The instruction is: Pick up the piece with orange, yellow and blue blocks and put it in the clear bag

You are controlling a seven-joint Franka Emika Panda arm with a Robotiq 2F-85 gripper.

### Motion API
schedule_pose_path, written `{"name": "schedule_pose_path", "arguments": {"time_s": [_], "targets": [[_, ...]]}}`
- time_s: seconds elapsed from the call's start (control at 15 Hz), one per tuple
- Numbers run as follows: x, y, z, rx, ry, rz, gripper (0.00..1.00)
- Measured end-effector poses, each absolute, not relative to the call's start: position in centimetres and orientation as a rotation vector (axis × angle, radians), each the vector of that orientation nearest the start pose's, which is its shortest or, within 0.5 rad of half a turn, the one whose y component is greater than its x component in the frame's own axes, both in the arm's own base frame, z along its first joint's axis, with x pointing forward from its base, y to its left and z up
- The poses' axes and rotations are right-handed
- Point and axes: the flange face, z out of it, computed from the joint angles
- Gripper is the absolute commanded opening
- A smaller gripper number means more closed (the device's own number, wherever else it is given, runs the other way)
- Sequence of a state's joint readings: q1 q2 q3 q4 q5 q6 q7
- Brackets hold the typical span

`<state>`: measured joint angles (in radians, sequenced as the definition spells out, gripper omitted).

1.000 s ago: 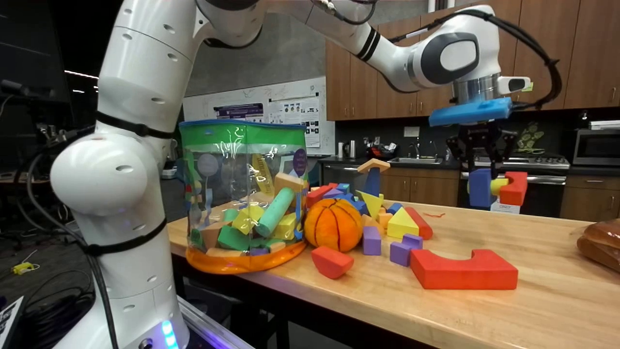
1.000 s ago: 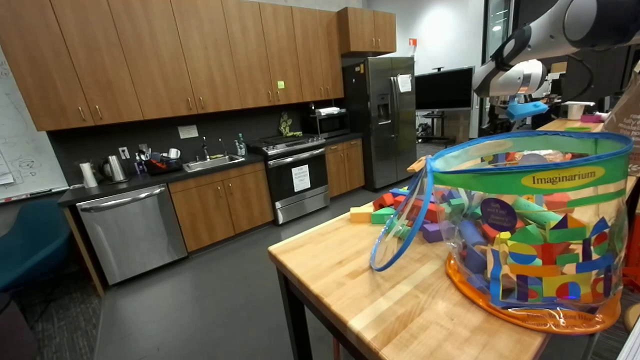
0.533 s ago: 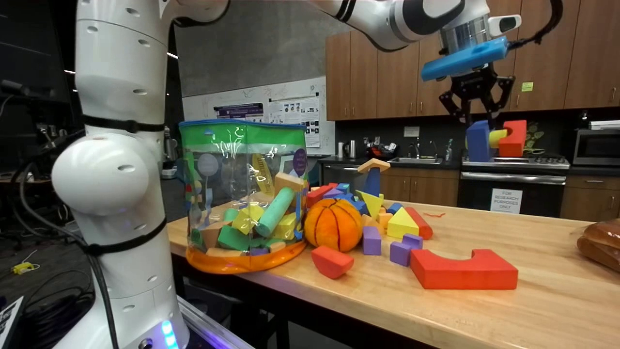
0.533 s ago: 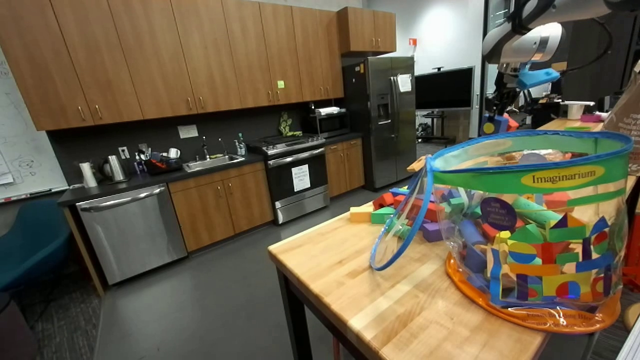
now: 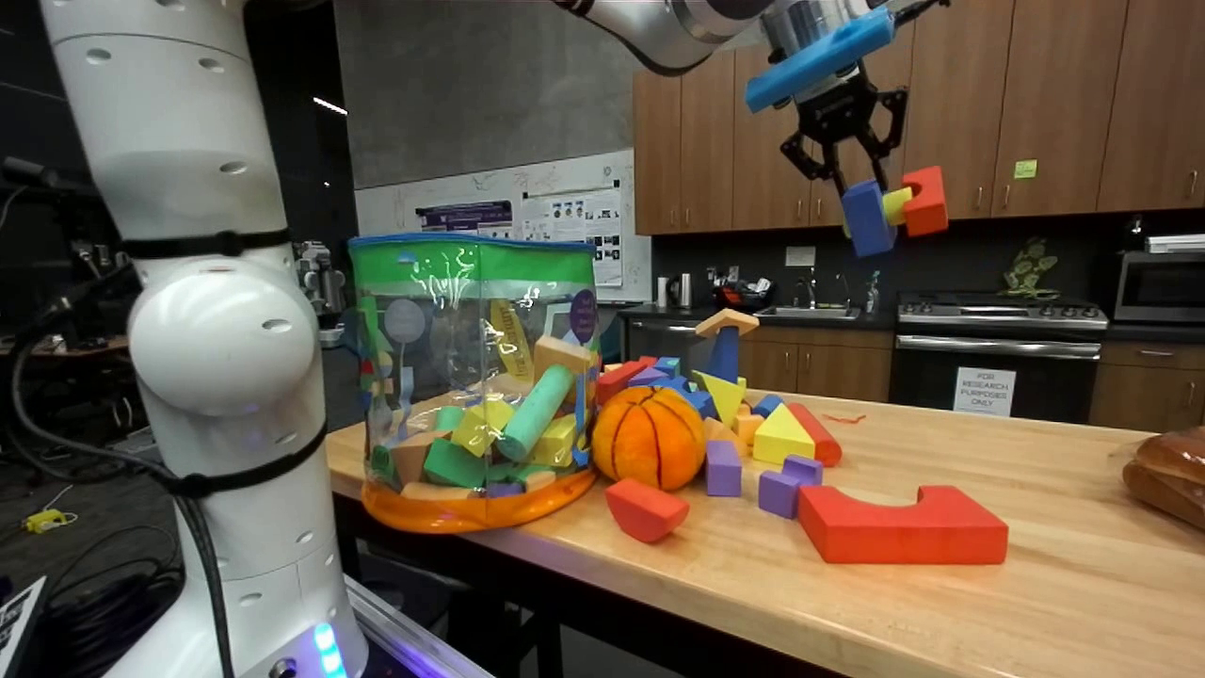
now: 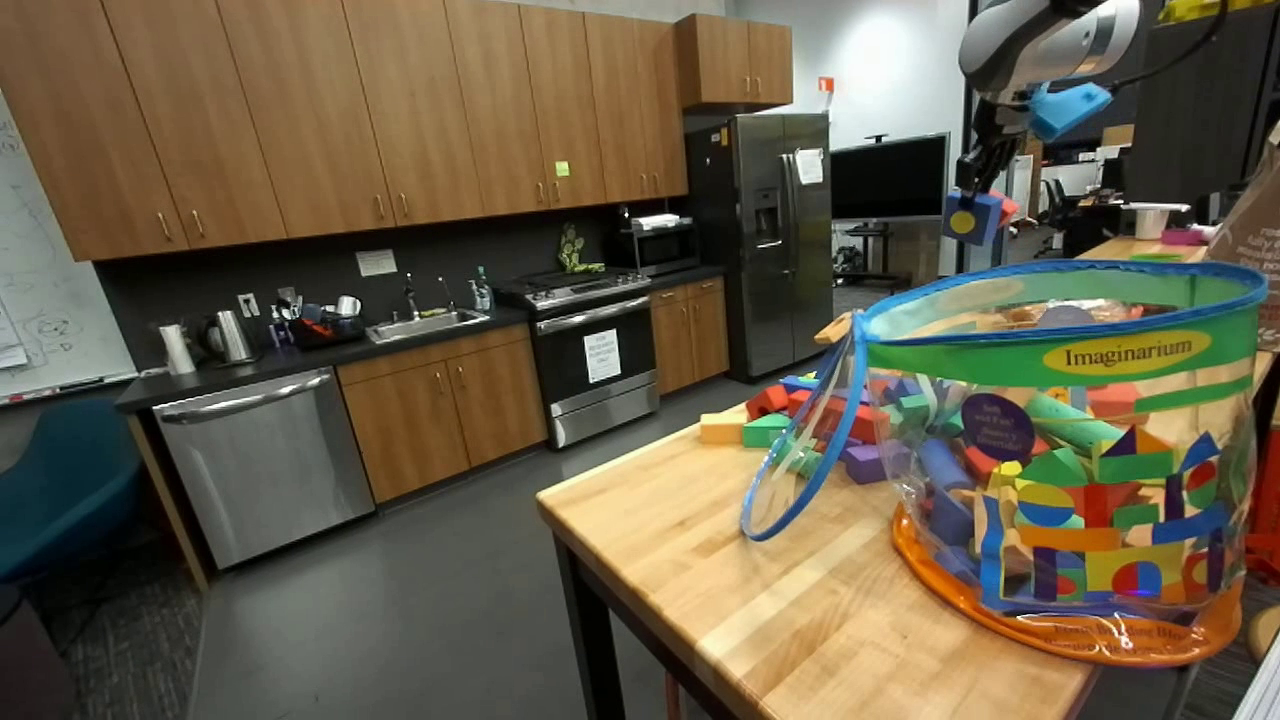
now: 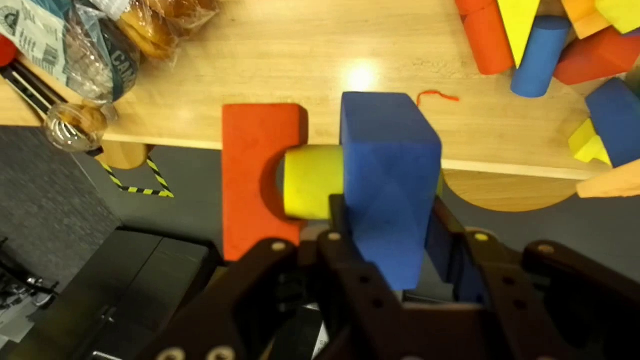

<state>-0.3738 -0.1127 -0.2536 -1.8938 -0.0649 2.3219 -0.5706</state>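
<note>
The piece is a blue block (image 5: 868,218) with a yellow cylinder (image 5: 895,205) through it and an orange-red block (image 5: 926,201) on the cylinder's end. My gripper (image 5: 860,186) is shut on the blue block and holds the piece high above the table, tilted. In the wrist view the blue block (image 7: 392,190) sits between the fingers, with the yellow cylinder (image 7: 314,182) and orange-red block (image 7: 257,175) to its left. The clear bag (image 5: 471,266) stands at the table's near end with its top open and blocks inside. It also shows in an exterior view (image 6: 950,362); the piece is above its rim there.
An orange pumpkin ball (image 5: 650,437) touches the bag's side. A pile of blocks (image 6: 830,412) lies beside the bag. A red arch block (image 5: 902,527) and small purple blocks (image 5: 723,468) lie on the table. Bagged bread (image 5: 1170,471) is at the far end. The bag's lid flap (image 6: 805,450) hangs open.
My gripper has risen with the piece and moved left in an exterior view, closer to the bag, and has tilted. The piece is still held. The bag and table blocks have not moved.
</note>
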Motion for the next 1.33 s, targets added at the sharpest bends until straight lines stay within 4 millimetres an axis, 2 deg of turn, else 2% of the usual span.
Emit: {"name": "schedule_pose_path", "arguments": {"time_s": [0.4, 0.73, 1.0, 1.33], "targets": [[43.8, -26.8, 64.1, -3.482, -0.067, -0.835, 0.15], [41.1, -22.5, 65.9, -3.541, -0.063, -0.918, 0.15], [38.6, -20.1, 65.9, -3.570, -0.076, -0.991, 0.15], [35.2, -17.0, 64.8, -3.605, -0.163, -1.108, 0.15]]}}
